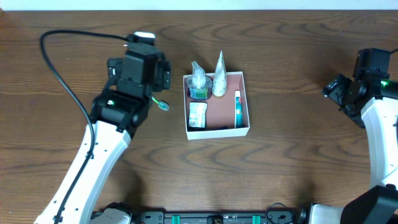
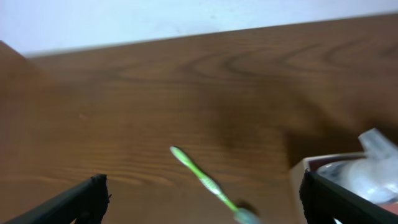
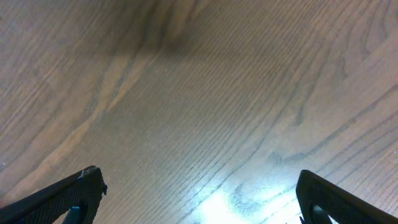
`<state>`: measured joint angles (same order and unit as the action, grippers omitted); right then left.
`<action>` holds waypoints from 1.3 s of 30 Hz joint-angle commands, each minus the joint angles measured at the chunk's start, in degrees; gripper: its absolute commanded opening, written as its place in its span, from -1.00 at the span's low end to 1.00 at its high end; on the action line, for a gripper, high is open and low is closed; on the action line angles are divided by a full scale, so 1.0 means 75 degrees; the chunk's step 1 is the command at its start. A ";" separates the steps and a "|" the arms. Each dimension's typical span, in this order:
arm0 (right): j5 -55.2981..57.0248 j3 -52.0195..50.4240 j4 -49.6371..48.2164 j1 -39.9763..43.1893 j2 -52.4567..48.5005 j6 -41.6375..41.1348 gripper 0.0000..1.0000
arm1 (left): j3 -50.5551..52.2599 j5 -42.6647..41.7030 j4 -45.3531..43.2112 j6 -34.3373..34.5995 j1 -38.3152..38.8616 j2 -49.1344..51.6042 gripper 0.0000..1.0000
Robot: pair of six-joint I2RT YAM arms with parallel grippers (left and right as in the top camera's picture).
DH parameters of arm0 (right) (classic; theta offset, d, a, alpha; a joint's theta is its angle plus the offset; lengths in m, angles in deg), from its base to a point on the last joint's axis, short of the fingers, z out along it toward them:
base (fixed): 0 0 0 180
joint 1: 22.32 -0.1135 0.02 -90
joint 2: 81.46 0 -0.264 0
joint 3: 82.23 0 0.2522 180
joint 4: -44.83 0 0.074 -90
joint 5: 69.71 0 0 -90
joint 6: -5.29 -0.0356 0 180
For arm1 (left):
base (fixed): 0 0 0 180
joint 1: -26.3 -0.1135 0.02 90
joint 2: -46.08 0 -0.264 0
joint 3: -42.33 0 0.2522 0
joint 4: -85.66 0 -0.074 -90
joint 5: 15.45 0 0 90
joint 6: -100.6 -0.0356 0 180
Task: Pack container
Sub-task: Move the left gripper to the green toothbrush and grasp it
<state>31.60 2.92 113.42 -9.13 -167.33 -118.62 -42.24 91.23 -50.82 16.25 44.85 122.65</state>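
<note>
My L end effector (image 2: 202,186): fingers spread wide, pinching nothing. A green toothbrush (image 2: 205,182) lies on the table (image 1: 292,174) between them, touching neither. Container (image 1: 217,131) sits mid-table, just R of that end effector, w/ bottle (image 1: 198,81), tube (image 1: 237,107) and packet (image 1: 197,116) inside. My R end effector (image 3: 198,177): spread, over the table, well apart at far R.
</note>
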 commanded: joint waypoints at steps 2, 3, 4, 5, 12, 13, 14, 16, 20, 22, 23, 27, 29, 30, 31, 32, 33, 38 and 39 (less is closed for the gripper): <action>0.0029 0.0009 0.0009 0.0047 -0.0038 0.0017 0.98 | 0.0009 -0.0699 0.0012 0.1938 -0.0443 0.0469 0.96; 0.0029 0.0009 0.0009 0.0047 -0.0038 0.0015 0.99 | 0.0009 -0.0682 0.0023 0.2305 -0.0560 0.0629 0.96; 0.0029 0.0009 0.0009 0.0047 -0.0038 0.0015 0.99 | 0.0006 -0.0691 0.0064 0.2629 -0.0676 0.0807 0.96; 0.0029 0.0009 0.0009 0.0047 -0.0038 0.0015 0.99 | -0.0017 -0.0708 0.0163 0.2946 -0.0793 0.1014 0.96; 0.0029 0.0009 0.0009 0.0047 -0.0038 0.0017 0.98 | -0.1189 -0.1349 0.1644 0.3241 -0.1282 0.2634 0.96; 0.0029 0.0009 0.0009 0.0047 -0.0038 0.0017 0.98 | -0.1480 -0.1346 0.1935 0.3235 -0.1309 0.2868 0.96; 0.0029 0.0009 0.0009 0.0047 -0.0038 0.0015 0.98 | -0.1824 -0.1346 0.2273 0.3235 -0.1338 0.3136 0.96; 0.0029 0.0009 0.0009 0.0047 -0.0038 0.0017 0.98 | -0.2366 -0.1355 0.2783 0.3238 -0.1358 0.3538 0.96; 0.0029 0.0009 0.0009 0.0047 -0.0038 0.0017 0.98 | -0.2859 -0.1760 0.3194 0.3442 -0.1393 0.3998 0.96; 0.0029 0.0009 0.0009 0.0047 -0.0038 0.0017 0.99 | -0.2856 -0.2215 0.3212 0.3716 -0.1504 0.4132 0.96; 0.0029 0.0009 0.0009 0.0047 -0.0038 0.0017 0.99 | -0.2856 -0.2492 0.3212 0.3838 -0.1582 0.4229 0.96; 0.0029 0.0009 0.0009 0.0047 -0.0038 0.0017 0.98 | -0.2856 -0.3118 0.3174 0.3888 -0.1824 0.4602 0.96; 0.0029 0.0009 0.0009 0.0047 -0.0038 0.0015 0.98 | -0.2856 -0.3144 0.3229 0.3888 -0.1886 0.4774 0.96; 0.0029 0.0009 0.0009 0.0047 -0.0038 0.0017 0.98 | -0.2856 -0.3142 0.3252 0.3888 -0.1900 0.4852 0.96; 0.0029 0.0009 0.0009 0.0047 -0.0038 0.0015 0.98 | -0.2856 -0.3142 0.3252 0.3888 -0.1903 0.4925 0.96; 0.0029 0.0009 0.0009 0.0047 -0.0038 0.0017 0.98 | -0.2856 -0.3144 0.3249 0.3888 -0.1903 0.4995 0.96; 0.0029 0.0009 0.0009 0.0047 -0.0038 0.0017 0.98 | -0.2856 -0.3142 0.3246 0.3888 -0.1900 0.5065 0.96; 0.0029 0.0009 0.0009 0.0047 -0.0038 0.0017 0.99 | -0.2856 -0.3136 0.3249 0.3885 -0.1900 0.5464 0.96; 0.0029 0.0009 0.0009 0.0047 -0.0038 0.0015 0.99 | -0.2856 -0.3139 0.3249 0.3885 -0.1900 0.5525 0.96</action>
<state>31.60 2.92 113.42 -9.13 -167.33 -118.62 -62.87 68.26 -26.80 44.95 30.64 162.54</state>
